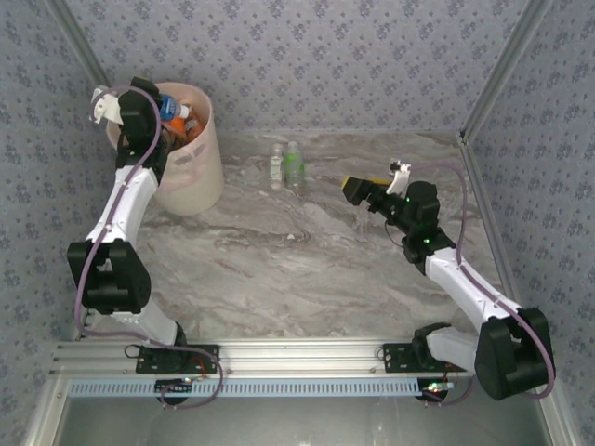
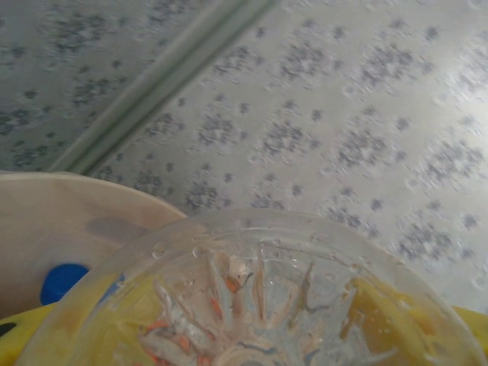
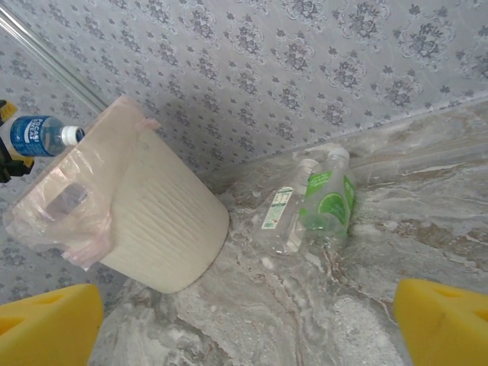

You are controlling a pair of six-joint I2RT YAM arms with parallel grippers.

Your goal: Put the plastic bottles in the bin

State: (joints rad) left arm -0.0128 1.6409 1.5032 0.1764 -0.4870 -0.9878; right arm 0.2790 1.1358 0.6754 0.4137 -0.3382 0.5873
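Over the far left corner of the grey marbled table [image 1: 307, 279], your left gripper [image 1: 160, 110] hangs above the mouth of the tall round pale pink plastic bin [image 1: 200, 172]. Its yellow pads [image 2: 476, 335] are opening around a small clear plastic bottle with a blue label [image 1: 171, 104]. From the left wrist camera you look straight at that bottle's ribbed clear base, between the pads. The bin's rim curves behind it at the left, and a blue cap [image 2: 62, 280] shows inside the bin. From the right wrist camera you see the same bottle lying level, its white cap pointing across the rim. Bottles with orange labels [image 1: 191, 125] crowd the bin under the gripper.

Near the back wall, well to the right of the bin, a clear plastic bottle with a white label [image 3: 280, 217] and a clear plastic bottle with a green label [image 3: 328, 202] lie on the table just beside each other. Your right gripper [image 3: 245, 320] hovers over the table to their right, well apart from them, with its pads spread wide and nothing between them.
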